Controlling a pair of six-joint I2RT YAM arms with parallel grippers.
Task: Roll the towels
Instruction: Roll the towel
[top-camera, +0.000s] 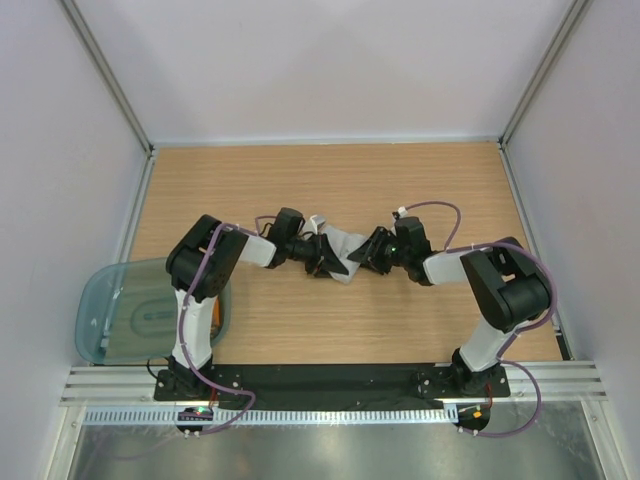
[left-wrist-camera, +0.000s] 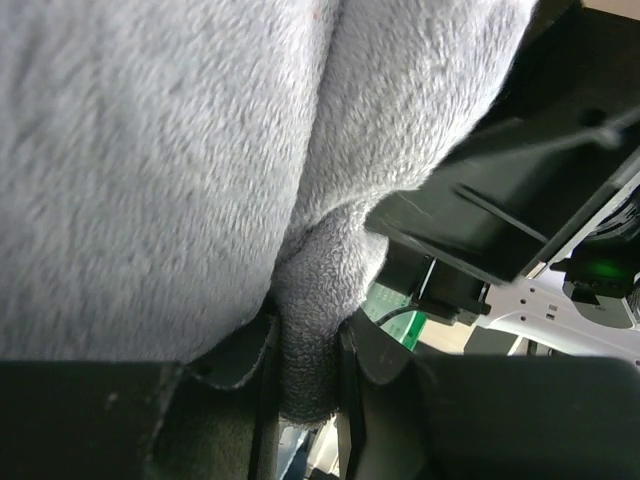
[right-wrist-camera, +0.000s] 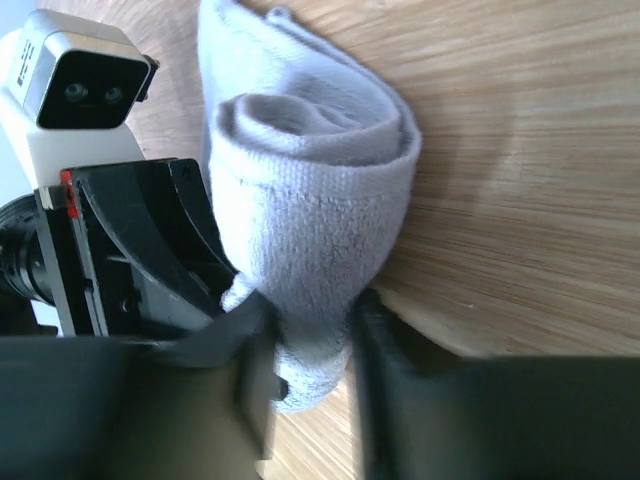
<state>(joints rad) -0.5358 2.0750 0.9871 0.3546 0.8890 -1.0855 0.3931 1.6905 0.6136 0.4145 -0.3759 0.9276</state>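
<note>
The left end effector (left-wrist-camera: 308, 375) is clamped on a pinched fold of the grey towel (left-wrist-camera: 150, 150), whose fleecy bulk fills the view just ahead of its fingers. The right end effector (right-wrist-camera: 312, 345) faces it from the opposite side. Its fingers press against both sides of the towel's near end. The towel is wound into a loose roll and lies on the desk (right-wrist-camera: 520, 200) straight ahead of the right end effector. A teal tub (top-camera: 120, 310) sits well apart, beyond the left end effector's outer side.
</note>
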